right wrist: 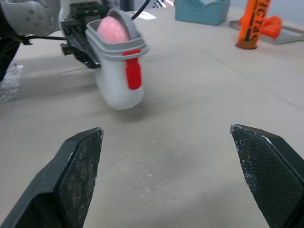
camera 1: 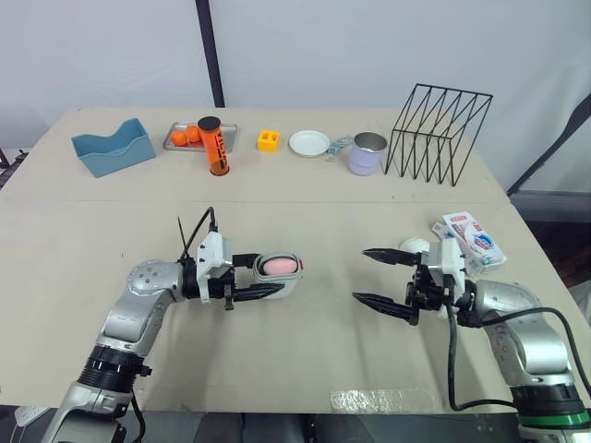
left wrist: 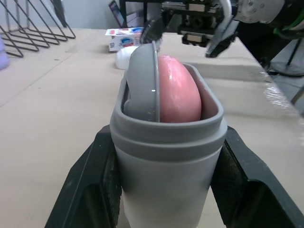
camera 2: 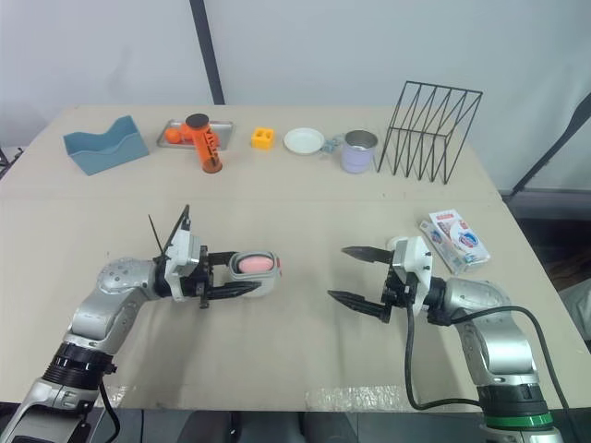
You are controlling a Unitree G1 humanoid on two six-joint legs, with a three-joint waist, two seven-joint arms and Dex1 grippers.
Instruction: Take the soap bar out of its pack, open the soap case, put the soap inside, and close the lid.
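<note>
Pink soap (left wrist: 178, 95) sitting in case (left wrist: 166, 166), pinched steady near desk (camera 1: 305, 203) centre by left claw (camera 1: 272, 274), likely braced for closing. Right claw (camera 1: 362, 274) spread wide, empty, facing case; pack (camera 1: 473, 242) just beside its arm.

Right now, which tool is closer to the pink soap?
Left. The left tool grips the soap case holding the pink soap; the right tool hangs open, apart from it, farther right.

Beige table (camera 1: 305, 198) spans my view from near the bottom to the upper quarter. White backdrop (camera 1: 323, 46) runs across the top, with one black pole (camera 1: 211, 51) upper centre-left. Dark floor (camera 1: 557, 226) at right edge. Light even.
</note>
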